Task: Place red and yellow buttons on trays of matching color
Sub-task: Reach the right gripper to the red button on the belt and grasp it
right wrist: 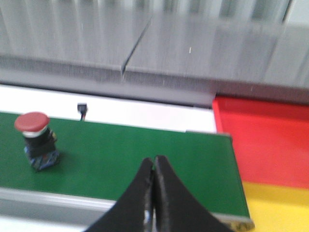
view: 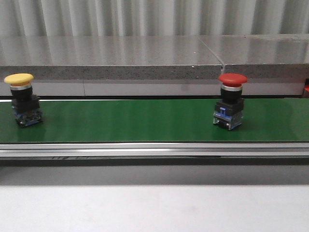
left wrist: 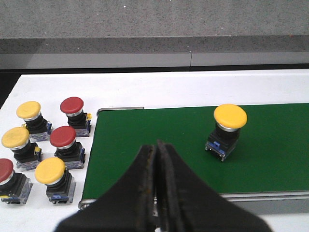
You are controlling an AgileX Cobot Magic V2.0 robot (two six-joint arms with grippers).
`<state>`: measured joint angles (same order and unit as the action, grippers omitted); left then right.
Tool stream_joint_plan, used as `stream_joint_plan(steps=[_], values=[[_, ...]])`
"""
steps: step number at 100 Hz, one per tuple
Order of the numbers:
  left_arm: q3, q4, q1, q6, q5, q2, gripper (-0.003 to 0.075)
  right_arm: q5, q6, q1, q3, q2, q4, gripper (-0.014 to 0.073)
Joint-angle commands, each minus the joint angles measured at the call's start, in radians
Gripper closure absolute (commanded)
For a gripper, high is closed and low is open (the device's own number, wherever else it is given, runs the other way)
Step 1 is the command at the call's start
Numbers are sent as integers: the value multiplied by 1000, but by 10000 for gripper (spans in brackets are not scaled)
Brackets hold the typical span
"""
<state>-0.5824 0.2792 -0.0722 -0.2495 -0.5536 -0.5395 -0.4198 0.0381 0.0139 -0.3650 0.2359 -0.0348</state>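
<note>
- Front view: two push buttons stand upright on the long green conveyor belt (view: 145,121), well apart. One yellow mushroom-head button on a black and blue base (view: 21,99) stands at the left end; one red mushroom-head button on a like base (view: 230,100) stands right of the middle. A grey stone ledge (view: 111,58) runs behind the belt, and a white counter (view: 154,208) lies in front of it. No arm shows here.
- Left wrist view: the left gripper (left wrist: 157,150) has its black jaws pressed together, holding nothing, above the belt's near edge. The yellow button (left wrist: 228,129) stands alone on the green belt. Off the belt's end, six more buttons stand clustered on the white counter: three yellow-capped ones (left wrist: 29,116) and three red-capped ones (left wrist: 72,110), close to one another.
- Right wrist view: the right gripper (right wrist: 154,166) also has its jaws closed and empty, above the belt. The red button (right wrist: 35,139) stands on the belt, well apart from the jaws. Past the belt's end lie a red tray (right wrist: 265,140) and a yellow tray (right wrist: 277,208), side by side, with nothing visible in them.
</note>
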Motion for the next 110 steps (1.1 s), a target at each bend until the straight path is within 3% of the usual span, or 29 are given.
stream_joint_plan(steps=[1,22,36,59,71,95,110], values=[[-25,20,5,-2,75,-1,740,-84,4,4,-149,145,-2,662],[-7,20,5,-2,79,-1,740,-332,4,4,-423,439,-2,662],[-7,20,5,-2,78,-1,740,-355,4,4,-512,584,-2,662],[-7,20,5,-2,78,-1,740,-393,4,4,-526,735,-10,645],[-7,20,5,-2,78,-1,740,-430,4,4,-526,774,-26,498],[-7,20,5,-2,78,-1,740,-430,4,4,-526,785,-37,-64],[-7,20,5,-2,78,-1,740,-425,10,5,-528,793,-39,-40]])
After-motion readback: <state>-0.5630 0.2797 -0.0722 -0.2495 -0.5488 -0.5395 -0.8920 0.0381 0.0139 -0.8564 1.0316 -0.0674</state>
